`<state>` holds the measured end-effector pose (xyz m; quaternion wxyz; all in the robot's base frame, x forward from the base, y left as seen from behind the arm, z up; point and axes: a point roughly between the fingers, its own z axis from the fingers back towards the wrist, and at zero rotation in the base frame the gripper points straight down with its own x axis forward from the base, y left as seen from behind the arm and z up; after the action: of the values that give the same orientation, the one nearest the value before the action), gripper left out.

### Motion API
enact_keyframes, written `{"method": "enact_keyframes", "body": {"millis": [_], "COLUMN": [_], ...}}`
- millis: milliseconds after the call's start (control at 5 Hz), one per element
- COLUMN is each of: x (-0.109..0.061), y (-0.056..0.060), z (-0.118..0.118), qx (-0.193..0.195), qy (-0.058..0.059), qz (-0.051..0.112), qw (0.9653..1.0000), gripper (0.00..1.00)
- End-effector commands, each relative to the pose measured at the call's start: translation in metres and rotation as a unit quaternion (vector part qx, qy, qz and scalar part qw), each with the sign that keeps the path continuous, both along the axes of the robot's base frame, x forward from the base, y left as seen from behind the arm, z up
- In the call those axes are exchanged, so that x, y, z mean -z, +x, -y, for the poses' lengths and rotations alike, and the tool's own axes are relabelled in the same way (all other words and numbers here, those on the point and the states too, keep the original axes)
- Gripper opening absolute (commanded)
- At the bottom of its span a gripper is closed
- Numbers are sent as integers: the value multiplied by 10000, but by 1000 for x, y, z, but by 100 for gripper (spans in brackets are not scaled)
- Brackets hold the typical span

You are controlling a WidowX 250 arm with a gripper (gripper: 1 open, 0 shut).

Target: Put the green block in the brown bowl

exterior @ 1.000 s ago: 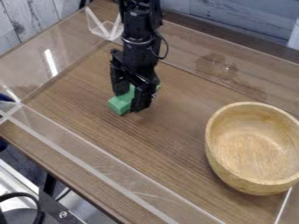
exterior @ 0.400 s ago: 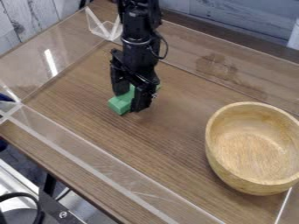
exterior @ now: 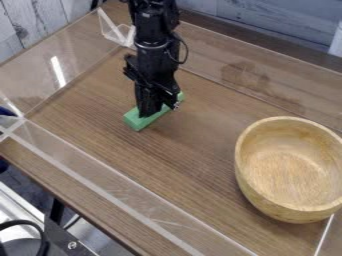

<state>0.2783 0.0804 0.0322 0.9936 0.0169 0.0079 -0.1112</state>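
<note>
The green block (exterior: 138, 120) lies on the wooden table, left of centre, a small bright bar angled toward the back right. My gripper (exterior: 151, 107) points straight down onto its middle, and the black fingers are drawn in against the block's sides. The block still rests on the table surface, its near end sticking out below the fingers and a sliver showing on the far side. The brown bowl (exterior: 287, 123), round, light wood with a thick rim, sits at the front right, well apart from the gripper, with nothing inside it.
Low clear plastic walls (exterior: 54, 70) border the table's left and front edges. The brown tabletop (exterior: 187, 170) stretches between block and bowl. Black cables (exterior: 20, 240) hang below the front left corner.
The fingers, spread wide around the block before, have closed in on it. The arm has shifted slightly and the block has not moved.
</note>
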Motion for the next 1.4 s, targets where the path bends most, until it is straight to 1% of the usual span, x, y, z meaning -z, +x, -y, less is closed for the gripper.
{"method": "enact_keyframes", "body": {"millis": [0, 400, 600, 800, 1000, 1200], "x": [-15, -41, -61, -90, -112, -93], "y": [3, 5, 7, 12, 17, 17], "z": [2, 10, 15, 25, 41, 31], "qx": [-66, -243, -350, -407, -348, -344], "qy": [-26, -87, -112, -157, -272, -271], "qz": [140, 303, 470, 668, 783, 770], "qw": [9999, 9992, 9982, 9968, 9960, 9961], "gripper": [0, 0, 0, 0, 0, 100]}}
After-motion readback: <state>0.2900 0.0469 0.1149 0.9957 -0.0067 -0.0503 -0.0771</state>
